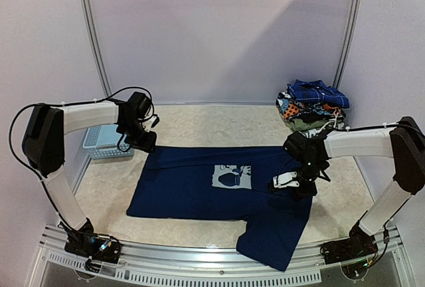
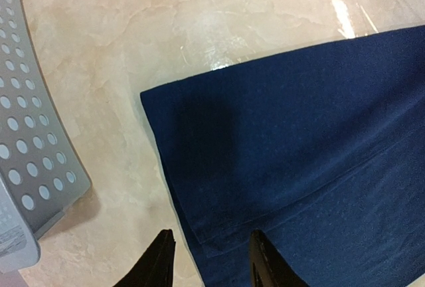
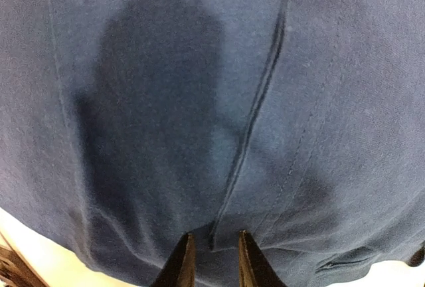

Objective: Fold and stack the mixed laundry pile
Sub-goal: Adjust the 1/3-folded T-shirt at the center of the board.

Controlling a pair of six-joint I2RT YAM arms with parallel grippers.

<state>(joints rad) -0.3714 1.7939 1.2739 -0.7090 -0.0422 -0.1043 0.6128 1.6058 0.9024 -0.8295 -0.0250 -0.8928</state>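
The counter [image 1: 199, 117] shows bare room above the T-shirt [image 1: 192, 191], which lies flat mid-frame with its lower-right end draped over the bottom edge. A folded stack [image 1: 312, 104] sits upper right and a basket [image 1: 103, 144] at left. The left tool [image 1: 141, 142], open on a bent arm, hangs over the shirt's upper-left hem; the right tool [image 1: 292, 184] points down at a right-side seam, fingers narrowly parted, grip impossible to tell.

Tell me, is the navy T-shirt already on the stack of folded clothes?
No, the navy T-shirt lies spread out on the table, apart from the stack of folded clothes in the far right corner.
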